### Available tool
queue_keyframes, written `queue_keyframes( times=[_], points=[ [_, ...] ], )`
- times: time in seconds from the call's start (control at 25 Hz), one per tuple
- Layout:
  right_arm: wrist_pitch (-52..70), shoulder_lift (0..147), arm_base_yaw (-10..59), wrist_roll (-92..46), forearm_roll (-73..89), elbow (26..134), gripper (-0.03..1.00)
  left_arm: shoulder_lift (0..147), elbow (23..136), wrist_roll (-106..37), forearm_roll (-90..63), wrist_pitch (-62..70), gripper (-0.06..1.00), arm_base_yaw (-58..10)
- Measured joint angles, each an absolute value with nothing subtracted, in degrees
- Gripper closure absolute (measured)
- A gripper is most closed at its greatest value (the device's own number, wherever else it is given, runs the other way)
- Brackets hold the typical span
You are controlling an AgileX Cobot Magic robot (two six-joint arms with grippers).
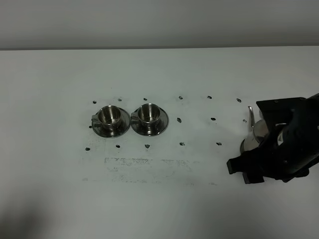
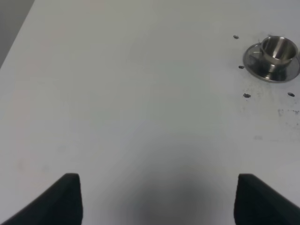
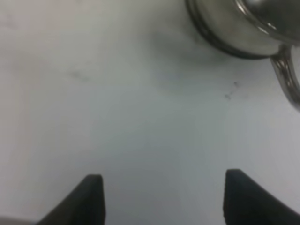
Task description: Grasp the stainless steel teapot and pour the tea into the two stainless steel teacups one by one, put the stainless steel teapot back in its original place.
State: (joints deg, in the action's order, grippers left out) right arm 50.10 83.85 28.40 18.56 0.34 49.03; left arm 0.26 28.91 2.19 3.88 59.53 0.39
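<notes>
Near the stainless steel teapot (image 3: 229, 26), the right fingers (image 3: 91, 201) gape.

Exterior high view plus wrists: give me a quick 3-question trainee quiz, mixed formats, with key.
1. True or false: the right hand is shut on the stainless steel teapot.
2. Multiple choice: how many of the two stainless steel teacups does the left wrist view show? A none; B one; C two.
3. Fill in: in the exterior high view, the teapot stands to the ____ of both teacups.

Key: 1 false, it is open with nothing between its fingers; 2 B; 3 right.
</notes>
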Motion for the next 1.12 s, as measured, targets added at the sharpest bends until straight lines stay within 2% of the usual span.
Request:
queue_keyframes(
  times=[0.16, 0.32, 0.72, 0.92, 1.12],
  points=[
    [55.26, 80.89, 28.4, 17.71, -7.96, 52.58, 0.41, 0.26, 28.91, 2.19, 3.88, 59.53, 0.29, 0.39],
    [55.51, 80.86, 27.31, 15.12, -13.67, 53.52, 0.41, 0.26, 28.91, 2.19, 3.88, 59.53, 0.29, 0.39],
    [51.16, 86.87, 20.0, 2.29, -10.14, 53.53, 0.41, 0.26, 28.91, 2.19, 3.88, 59.53, 0.29, 0.39],
    [49.95, 87.79, 18.9, -5.28, -7.5, 53.53, 0.41, 0.26, 28.91, 2.19, 3.88, 59.53, 0.29, 0.39],
    [48.29, 88.11, 18.14, -6.94, -6.03, 53.58, 0.41, 0.26, 28.91, 2.19, 3.88, 59.53, 0.29, 0.39]
  ],
)
